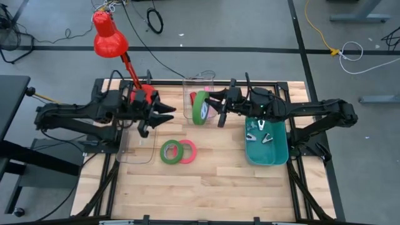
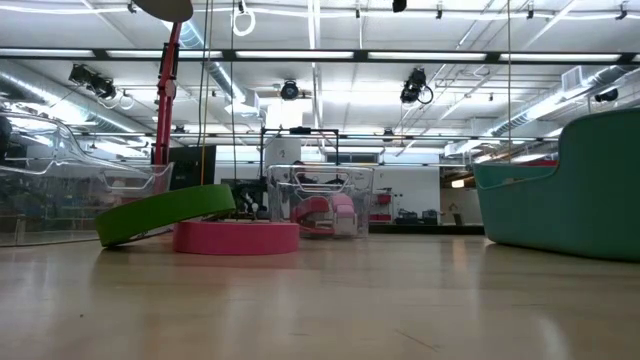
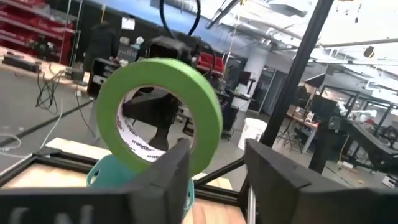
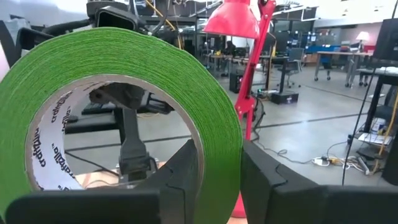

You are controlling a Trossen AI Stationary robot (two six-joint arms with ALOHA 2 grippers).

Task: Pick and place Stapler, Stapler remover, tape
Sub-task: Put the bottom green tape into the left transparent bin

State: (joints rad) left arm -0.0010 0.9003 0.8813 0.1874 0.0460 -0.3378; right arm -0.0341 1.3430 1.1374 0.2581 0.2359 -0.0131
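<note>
— Nearest, where's the green tape roll [image 4: 124,112]?
— Clamped upright in the right gripper [image 1: 220,112], above the table's [image 1: 206,181] far edge.
— Left gripper [image 1: 164,114]?
— Fingers apart, empty. Another green ring [image 1: 170,152] leans on the pink one [image 1: 188,151] mid-table.

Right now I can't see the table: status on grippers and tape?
Right gripper shut on green tape, held upright mid-air. Left gripper jaws open, empty, facing it. Two more rolls on table. Nothing in the way.
</note>
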